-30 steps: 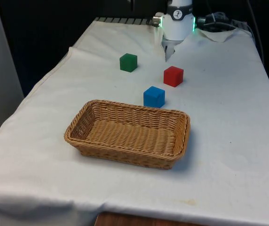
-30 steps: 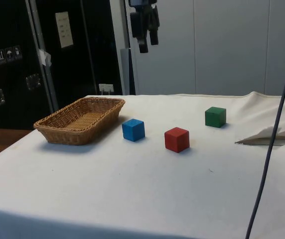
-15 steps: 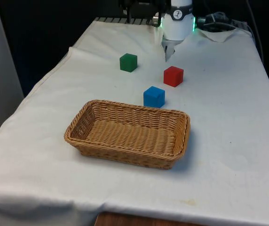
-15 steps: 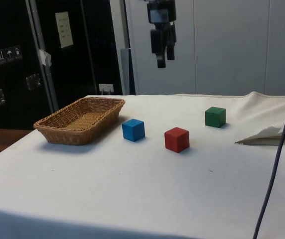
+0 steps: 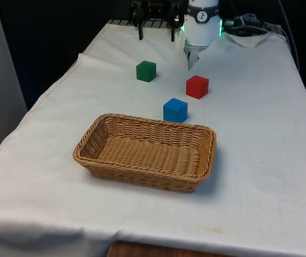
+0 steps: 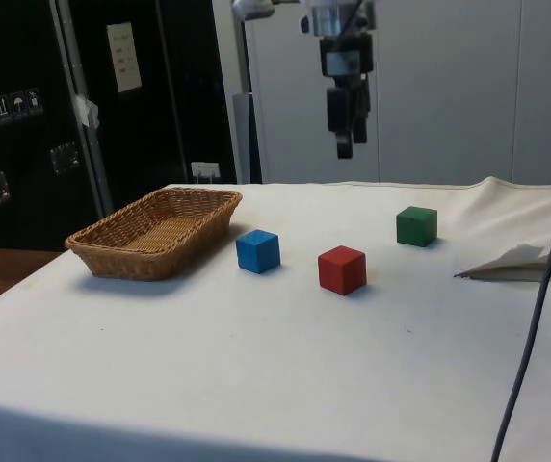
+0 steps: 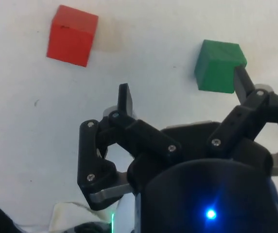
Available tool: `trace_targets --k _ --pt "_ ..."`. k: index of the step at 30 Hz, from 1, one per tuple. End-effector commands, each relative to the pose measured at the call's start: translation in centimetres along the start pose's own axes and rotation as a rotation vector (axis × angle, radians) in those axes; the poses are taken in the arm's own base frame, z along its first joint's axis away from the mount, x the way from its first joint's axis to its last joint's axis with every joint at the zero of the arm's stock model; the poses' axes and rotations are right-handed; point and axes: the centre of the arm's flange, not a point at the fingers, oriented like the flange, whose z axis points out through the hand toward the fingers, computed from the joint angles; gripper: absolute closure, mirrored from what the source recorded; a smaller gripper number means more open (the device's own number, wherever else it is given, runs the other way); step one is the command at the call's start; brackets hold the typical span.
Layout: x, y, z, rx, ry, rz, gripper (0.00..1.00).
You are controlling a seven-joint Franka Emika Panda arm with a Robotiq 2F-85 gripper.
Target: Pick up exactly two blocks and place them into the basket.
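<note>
Three blocks sit beyond the basket while the hand hangs empty, fingers spread.

A wicker basket sits near on the white cloth. Just beyond its far rim rests a blue block, with a red block farther, toward the front view's right, and a green block farther left. The gripper hangs above the far edge, its fingers spread apart.
</note>
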Motion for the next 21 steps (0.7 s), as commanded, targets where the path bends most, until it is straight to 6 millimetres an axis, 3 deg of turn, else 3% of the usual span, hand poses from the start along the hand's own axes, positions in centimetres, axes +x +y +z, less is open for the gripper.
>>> trace_targets --k 1,21 --pt "-0.3 0.4 0.3 -0.006 0.009 -0.002 0.00" --pt "-4.8 6.4 5.8 0.013 -0.023 0.003 0.00"
